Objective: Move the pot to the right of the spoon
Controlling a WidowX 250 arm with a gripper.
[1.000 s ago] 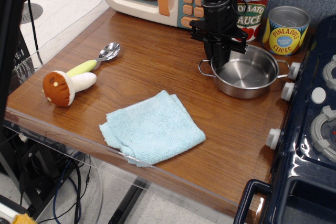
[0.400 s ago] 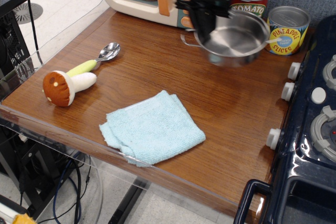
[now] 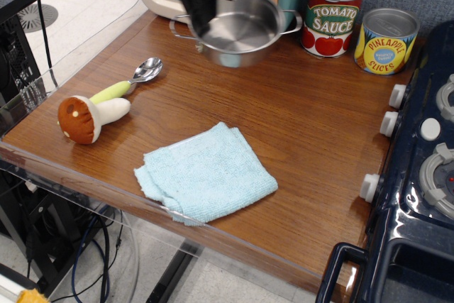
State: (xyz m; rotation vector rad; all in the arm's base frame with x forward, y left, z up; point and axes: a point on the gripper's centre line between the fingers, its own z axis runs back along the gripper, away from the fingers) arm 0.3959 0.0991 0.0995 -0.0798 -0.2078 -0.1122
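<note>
observation.image, end effector (image 3: 201, 13) gripping raised pot (image 3: 240, 30)

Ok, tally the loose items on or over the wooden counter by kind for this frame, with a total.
Pots: 1, the pot, held up by the gripper
Spoons: 1, the spoon
Tin cans: 2, tomato sauce can, pineapple slices can
Plush mushrooms: 1, mushroom
Cloths: 1, light blue cloth
Total: 6
</note>
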